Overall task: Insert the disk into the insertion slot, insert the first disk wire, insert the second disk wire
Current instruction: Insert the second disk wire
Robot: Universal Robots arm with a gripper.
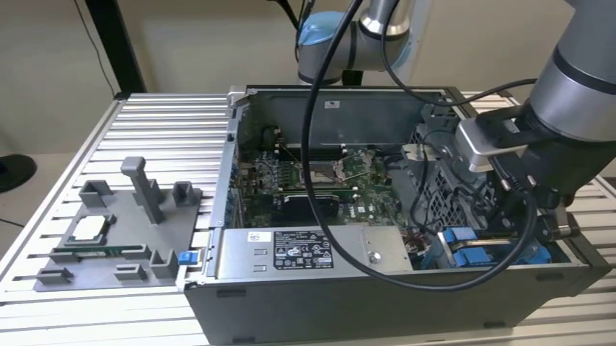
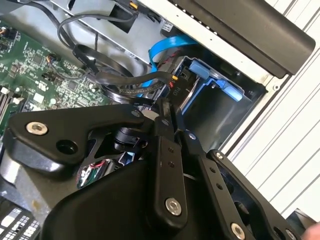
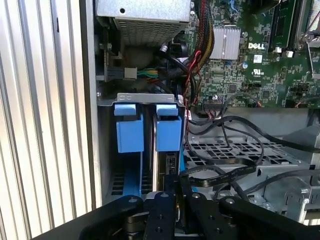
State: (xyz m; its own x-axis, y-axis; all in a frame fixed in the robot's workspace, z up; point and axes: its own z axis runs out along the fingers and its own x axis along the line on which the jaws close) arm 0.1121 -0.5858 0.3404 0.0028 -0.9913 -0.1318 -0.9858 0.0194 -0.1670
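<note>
While the gripper (image 2: 167, 120) hangs over the insertion slot (image 3: 145, 130) at the case's near right corner in the exterior view, its fingers (image 3: 172, 192) look pinched narrow on a thin black wire (image 3: 220, 172) — likely a disk wire. The disk (image 3: 167, 160) appears seated edge-up between blue clips. Wire: light, floppy — best held near its stiff plug.

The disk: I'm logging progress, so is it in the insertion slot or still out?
In. The disk stands on edge in the insertion slot, its blue carrier beside the bay's blue clip. The gripper is over it.
</note>
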